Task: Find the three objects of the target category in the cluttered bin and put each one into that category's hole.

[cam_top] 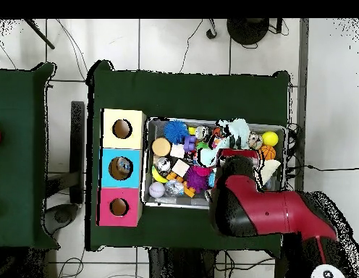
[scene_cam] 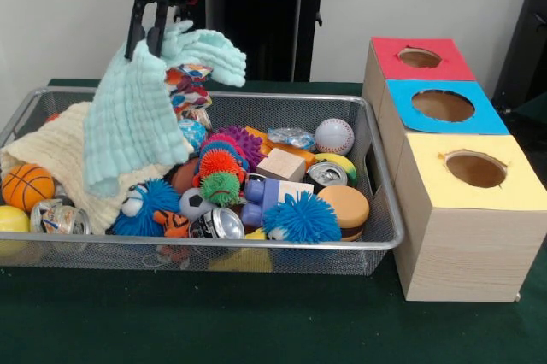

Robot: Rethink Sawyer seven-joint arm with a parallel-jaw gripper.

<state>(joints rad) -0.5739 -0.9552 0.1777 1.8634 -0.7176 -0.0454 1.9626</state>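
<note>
Mint cloth lifted but not yet clear of the bin; transfer to a hole pending.

Front view: we find the black two-fingered gripper (scene_cam: 147, 32), upper left of frame, closed on a pale mint-green quilted cloth (scene_cam: 137, 116) that hangs over the silver wire-mesh bin (scene_cam: 386, 210); its hem is near a cream knitted cloth (scene_cam: 60, 155) below. We advise raising it fully before crossing to the red, blue and yellow-topped wooden hole boxes (scene_cam: 453, 202) at right, lest the hem drag toys out. Overhead view: the red arm (cam_top: 262, 210) covers the gripper; the cloth (cam_top: 237, 130) shows at the bin's upper middle, the boxes (cam_top: 122, 166) left of the bin.
</note>
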